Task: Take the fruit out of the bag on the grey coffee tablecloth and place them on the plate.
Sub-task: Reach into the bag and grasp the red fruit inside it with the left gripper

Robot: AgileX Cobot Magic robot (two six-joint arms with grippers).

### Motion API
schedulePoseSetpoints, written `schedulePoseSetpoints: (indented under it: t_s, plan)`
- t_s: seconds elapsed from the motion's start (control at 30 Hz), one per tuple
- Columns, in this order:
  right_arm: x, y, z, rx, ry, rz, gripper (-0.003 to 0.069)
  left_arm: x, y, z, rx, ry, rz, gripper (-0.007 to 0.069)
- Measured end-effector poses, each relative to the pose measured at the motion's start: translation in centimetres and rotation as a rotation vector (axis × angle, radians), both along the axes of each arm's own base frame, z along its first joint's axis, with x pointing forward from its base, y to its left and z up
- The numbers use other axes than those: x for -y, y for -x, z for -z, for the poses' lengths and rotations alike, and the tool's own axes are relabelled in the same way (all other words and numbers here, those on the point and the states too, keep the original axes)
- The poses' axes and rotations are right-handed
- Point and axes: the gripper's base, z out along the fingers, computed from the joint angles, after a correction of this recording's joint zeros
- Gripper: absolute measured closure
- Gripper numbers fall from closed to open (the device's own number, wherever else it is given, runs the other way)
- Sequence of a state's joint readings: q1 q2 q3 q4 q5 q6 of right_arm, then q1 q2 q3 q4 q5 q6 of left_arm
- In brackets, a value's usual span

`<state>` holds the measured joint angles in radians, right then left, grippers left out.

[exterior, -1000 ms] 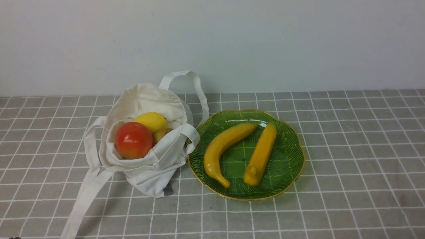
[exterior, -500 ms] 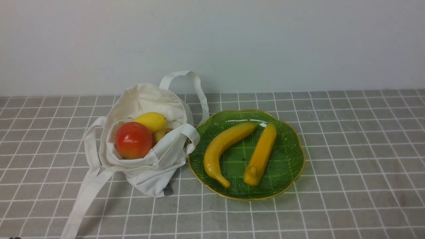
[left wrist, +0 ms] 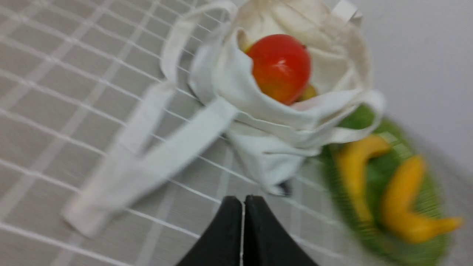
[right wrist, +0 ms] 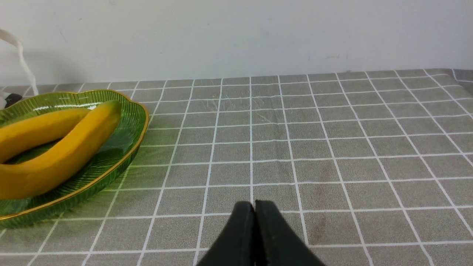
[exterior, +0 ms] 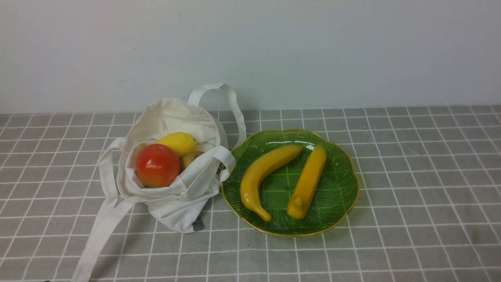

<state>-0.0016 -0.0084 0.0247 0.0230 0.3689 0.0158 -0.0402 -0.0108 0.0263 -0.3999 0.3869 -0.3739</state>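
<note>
The cream cloth bag lies open on the grey checked tablecloth, left of the green glass plate. Inside it sit a red-orange round fruit, a yellow lemon and a small tan-yellow fruit, half hidden. Two yellow bananas lie on the plate. No gripper shows in the front view. In the left wrist view my left gripper is shut and empty, near the bag and its red fruit. In the right wrist view my right gripper is shut and empty over the cloth, beside the plate.
The bag's long strap trails over the cloth toward the front left edge; another strap loops up at the back. A pale wall stands right behind the table.
Nothing on the table has moved. A small dark tip at the bottom left edge of the front view is a little further right now.
</note>
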Motion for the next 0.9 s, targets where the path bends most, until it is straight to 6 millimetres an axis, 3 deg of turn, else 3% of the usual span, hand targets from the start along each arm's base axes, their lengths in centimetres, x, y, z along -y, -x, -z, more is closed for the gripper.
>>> schedulePoseSetpoints:
  t_s: [0.13,0.23,0.37,0.5,0.73,0.77,0.8,0.83,0.87,0.9]
  plan:
    - [0.0,0.0,0.0,0.0,0.0,0.0,0.0674,1.1,0.1,-0.7,-0.054,0.538,-0.009,0.0632]
    - [0.0,0.0,0.0,0.0,0.0,0.0,0.0674,1.5,0.1,-1.2,-0.066,0.742,0.001,0.0632]
    - [0.0,0.0,0.0,0.0,0.0,0.0,0.0674,1.5,0.1,-1.6,-0.045,0.804,-0.001,0.0632]
    - [0.0,0.0,0.0,0.0,0.0,0.0,0.0674,1.6,0.2,-2.5,0.008,0.717,0.044,0.0632]
    - [0.0,0.0,0.0,0.0,0.0,0.0,0.0674,2.0,1.0,-10.6,0.267,0.334,0.195,0.0632]
    - [0.0,0.0,0.0,0.0,0.0,0.0,0.0674,3.0,0.1,-12.9,0.206,0.155,0.325,0.0632]
    - [0.0,0.0,0.0,0.0,0.0,0.0,0.0674,3.5,-0.5,-13.5,0.136,0.08,0.41,0.0632]
    - [0.0,0.0,0.0,0.0,0.0,0.0,0.0674,3.6,-0.8,-13.4,0.119,0.083,0.409,0.0632]
    - [0.0,0.0,0.0,0.0,0.0,0.0,0.0674,4.5,-2.2,-13.6,-0.071,-0.032,0.582,0.0632]
    - [0.0,0.0,0.0,0.0,0.0,0.0,0.0674,4.6,-2.9,-13.4,-0.167,-0.092,0.644,0.0632]
